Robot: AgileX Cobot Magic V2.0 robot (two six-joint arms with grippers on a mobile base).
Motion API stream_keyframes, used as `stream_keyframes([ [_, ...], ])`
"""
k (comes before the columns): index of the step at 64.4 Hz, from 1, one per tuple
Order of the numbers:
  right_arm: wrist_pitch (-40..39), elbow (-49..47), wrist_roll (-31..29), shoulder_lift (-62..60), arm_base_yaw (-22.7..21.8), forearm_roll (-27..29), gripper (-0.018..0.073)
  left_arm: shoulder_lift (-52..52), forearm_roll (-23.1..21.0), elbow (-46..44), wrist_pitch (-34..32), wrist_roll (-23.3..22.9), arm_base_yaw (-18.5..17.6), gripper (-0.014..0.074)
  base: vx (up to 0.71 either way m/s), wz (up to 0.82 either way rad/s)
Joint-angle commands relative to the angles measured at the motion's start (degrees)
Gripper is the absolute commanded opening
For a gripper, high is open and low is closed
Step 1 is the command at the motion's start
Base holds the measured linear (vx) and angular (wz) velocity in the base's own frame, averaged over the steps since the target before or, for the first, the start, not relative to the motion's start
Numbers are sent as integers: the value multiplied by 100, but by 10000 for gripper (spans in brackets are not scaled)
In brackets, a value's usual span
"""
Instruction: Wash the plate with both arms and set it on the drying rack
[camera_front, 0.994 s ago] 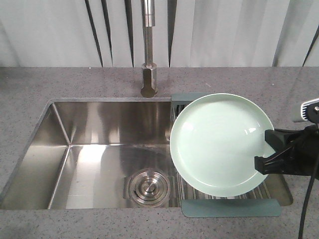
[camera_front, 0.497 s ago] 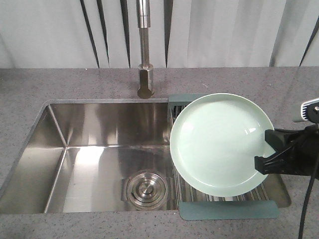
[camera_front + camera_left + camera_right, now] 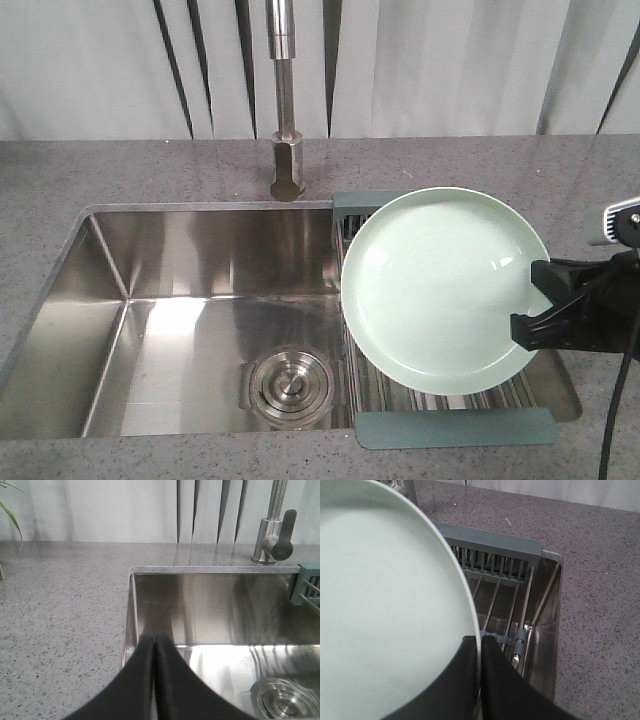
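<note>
The pale mint-green plate [image 3: 440, 290] is held tilted on edge above the drying rack [image 3: 455, 428], which lies across the right end of the sink. My right gripper [image 3: 537, 305] is shut on the plate's right rim. In the right wrist view the plate [image 3: 385, 605] fills the left side, its rim pinched between my right gripper [image 3: 480, 641] fingers, and the rack's rods and grey-teal end piece [image 3: 495, 555] lie below. My left gripper [image 3: 154, 640] is shut on nothing, over the sink's left front part. It is out of the front view.
The steel sink [image 3: 190, 260] has a round drain [image 3: 290, 385] near its front. A tall faucet [image 3: 284, 130] stands behind it on the grey speckled counter [image 3: 100, 170]. In the left wrist view the faucet [image 3: 272, 535] and a rack corner [image 3: 307, 582] are at the right.
In the front view the sink, faucet and rack have slid slightly left. The plate and right gripper keep the same place in the frame, still pinched together.
</note>
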Motion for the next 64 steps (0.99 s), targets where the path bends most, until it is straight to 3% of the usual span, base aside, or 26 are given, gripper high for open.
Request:
stream_keyframes([
  [1,-425,-151,-41,-85,-15,17,-5,-92,-7,85,-381,3,-49,4,2,-1],
  [64,-425,-151,-41,-85,-15,17,-5,-92,-7,85,-381,3,-49,4,3,-1],
])
